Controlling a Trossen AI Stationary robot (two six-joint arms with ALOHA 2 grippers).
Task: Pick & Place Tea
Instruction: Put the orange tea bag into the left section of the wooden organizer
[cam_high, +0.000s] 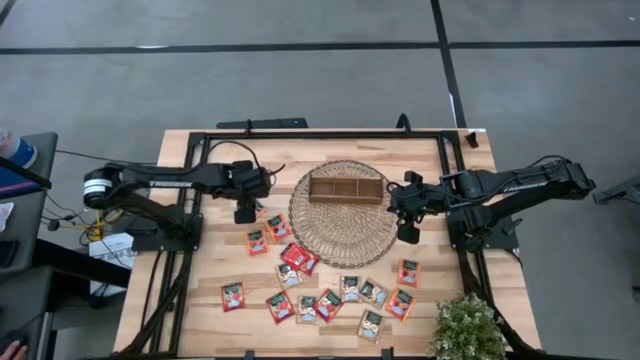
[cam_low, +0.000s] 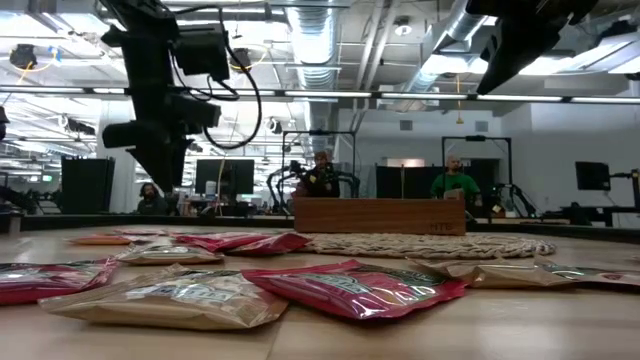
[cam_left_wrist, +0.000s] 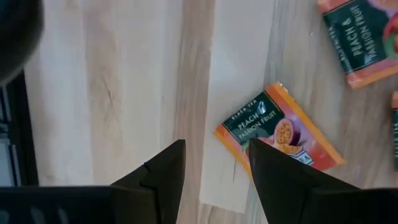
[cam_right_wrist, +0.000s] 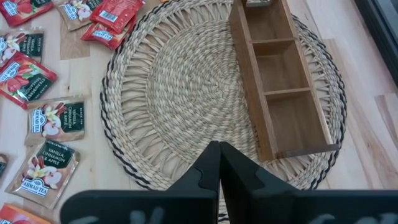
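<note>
Several small square tea sachets (cam_high: 298, 258), red-orange and pale beige, lie flat on the near half of the table; they also show in the low view (cam_low: 350, 285). My left gripper (cam_high: 245, 213) hovers open above bare wood left of the wicker mat, with an orange peach sachet (cam_left_wrist: 280, 132) just beside its fingers (cam_left_wrist: 216, 144). My right gripper (cam_high: 407, 234) hangs shut over the mat's right edge (cam_right_wrist: 217, 146), touching nothing. The brown three-compartment tray (cam_high: 346, 188) stands on the mat.
The round wicker mat (cam_high: 343, 213) lies mid-table with the tray (cam_right_wrist: 280, 81) on its far part. A potted plant (cam_high: 467, 328) stands at the near right corner. Black frame rails (cam_high: 190, 200) run along both sides. People stand in the room beyond (cam_low: 455, 185).
</note>
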